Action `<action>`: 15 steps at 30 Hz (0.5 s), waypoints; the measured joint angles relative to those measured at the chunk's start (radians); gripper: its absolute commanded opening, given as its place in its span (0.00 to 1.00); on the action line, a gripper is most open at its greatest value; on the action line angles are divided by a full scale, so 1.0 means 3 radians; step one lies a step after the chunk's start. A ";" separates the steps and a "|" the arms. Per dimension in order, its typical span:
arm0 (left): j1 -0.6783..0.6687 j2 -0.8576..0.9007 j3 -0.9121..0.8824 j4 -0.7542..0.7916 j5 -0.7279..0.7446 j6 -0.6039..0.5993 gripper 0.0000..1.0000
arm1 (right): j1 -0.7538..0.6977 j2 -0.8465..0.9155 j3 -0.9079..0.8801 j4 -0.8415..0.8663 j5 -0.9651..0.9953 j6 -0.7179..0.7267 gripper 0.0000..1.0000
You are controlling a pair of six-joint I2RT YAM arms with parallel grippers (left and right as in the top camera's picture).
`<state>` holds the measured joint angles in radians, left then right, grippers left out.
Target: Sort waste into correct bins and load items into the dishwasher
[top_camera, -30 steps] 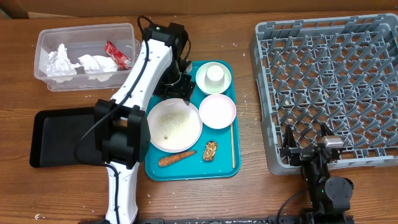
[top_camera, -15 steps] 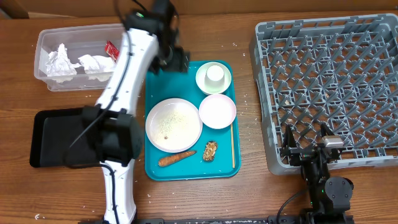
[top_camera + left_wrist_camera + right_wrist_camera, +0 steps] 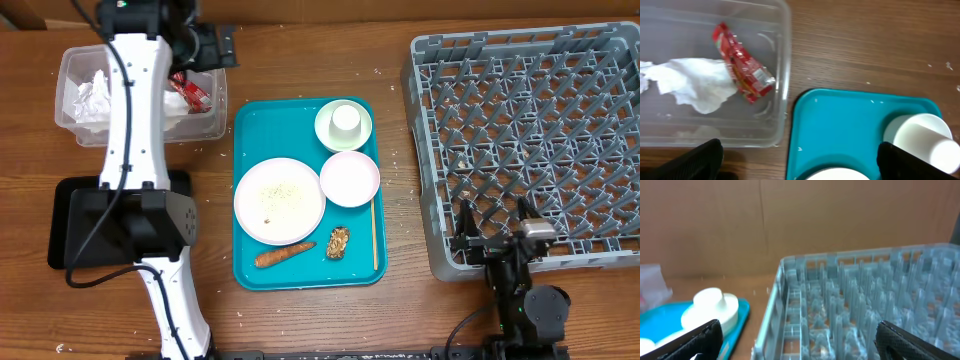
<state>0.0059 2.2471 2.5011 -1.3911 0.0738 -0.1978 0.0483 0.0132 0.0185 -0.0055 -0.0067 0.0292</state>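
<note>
Left end effector (image 3: pixel 800 150): fingers wide apart, empty, over the right end of the clear plastic rectangular tub (image 3: pixel 785 75). In the tub, a red-and-white crinkled wrapper (image 3: pixel 742 65) lies touching a crumpled white paper napkin (image 3: pixel 690 85).

Right end effector (image 3: pixel 797 330): fingers apart, empty, over the front left corner of the grey plastic lattice dish rack (image 3: pixel 850 300).

Large round white plate (image 3: pixel 279 200), orange carrot piece (image 3: pixel 284 255) and brown food lump (image 3: pixel 338 241) sit on the teal serving tray (image 3: pixel 255 120).
</note>
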 measured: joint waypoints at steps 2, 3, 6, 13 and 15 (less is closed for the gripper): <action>0.0034 0.0000 0.0000 0.0001 -0.0001 -0.0020 1.00 | 0.0000 -0.0003 0.0000 0.0348 -0.0108 0.0055 1.00; 0.0041 0.0000 0.0000 0.0001 -0.0001 -0.0022 1.00 | 0.0000 -0.0004 0.0000 0.0516 -0.0220 0.0098 1.00; 0.0046 0.0000 0.0000 0.0001 0.0000 -0.0023 1.00 | 0.0000 -0.0008 0.0000 0.0895 -0.0539 0.0207 1.00; 0.0045 0.0000 0.0000 0.0004 0.0001 -0.0028 1.00 | 0.0000 -0.0008 0.0000 0.1963 -0.0799 0.0300 1.00; 0.0045 0.0000 0.0000 0.0004 0.0001 -0.0033 1.00 | 0.0000 -0.0010 0.0000 0.2294 -0.0772 0.0314 1.00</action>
<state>0.0193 2.2471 2.5011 -1.3899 0.0742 -0.2077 0.0483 0.0101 0.0185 0.6827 -0.2382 0.1234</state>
